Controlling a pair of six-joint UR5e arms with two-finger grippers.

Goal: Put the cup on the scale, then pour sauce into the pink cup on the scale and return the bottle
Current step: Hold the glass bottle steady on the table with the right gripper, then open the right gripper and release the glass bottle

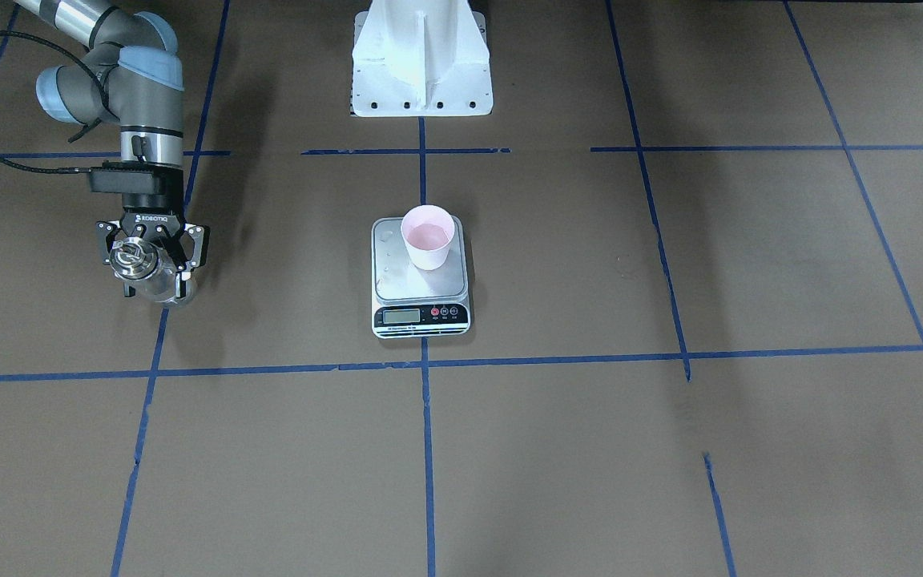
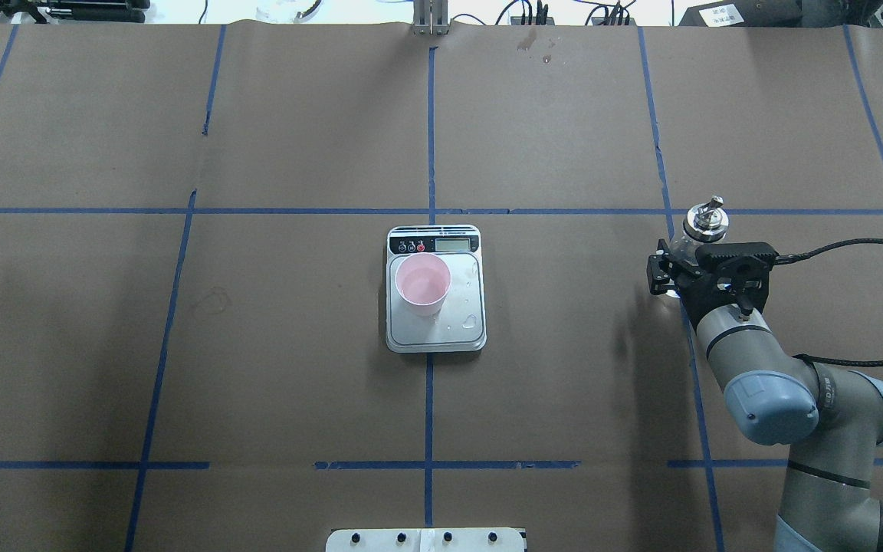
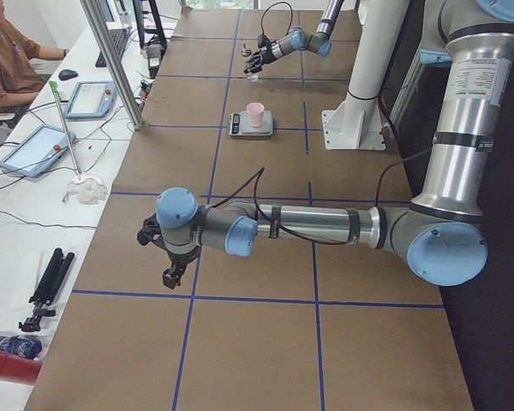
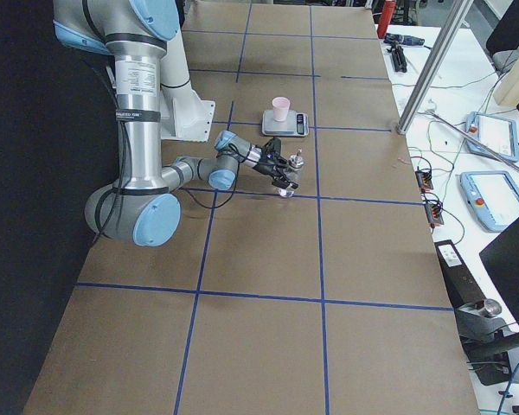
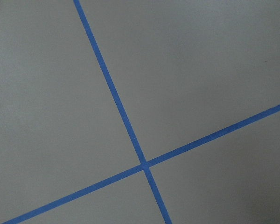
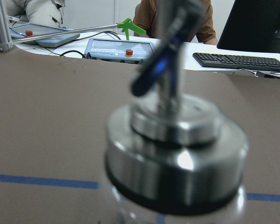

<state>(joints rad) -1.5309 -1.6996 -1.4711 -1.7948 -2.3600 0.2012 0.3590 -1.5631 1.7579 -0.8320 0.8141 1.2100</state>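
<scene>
pink cup (image 2: pixel 424 282) on the scale (image 2: pixel 411 334), mid worktop (image 2: pixel 296 360). from behind the robot, at 3 o'clock, right fingers (image 1: pixel 195 247) pinch the bottle (image 2: pixel 707 222). left fingers (image 3: pixel 169 278): open, empty.

1. "ROBOTIQ", white capitals on the black body of the right end effector (image 1: pixel 155 276), which grips the bottle (image 1: pixel 139 260).
2. Scale (image 1: pixel 397 272): the LCD digits and the captions under the buttons are too small to read.
3. Right arm (image 4: pixel 131 112): dark lettering on the upright silver section, illegible.
</scene>
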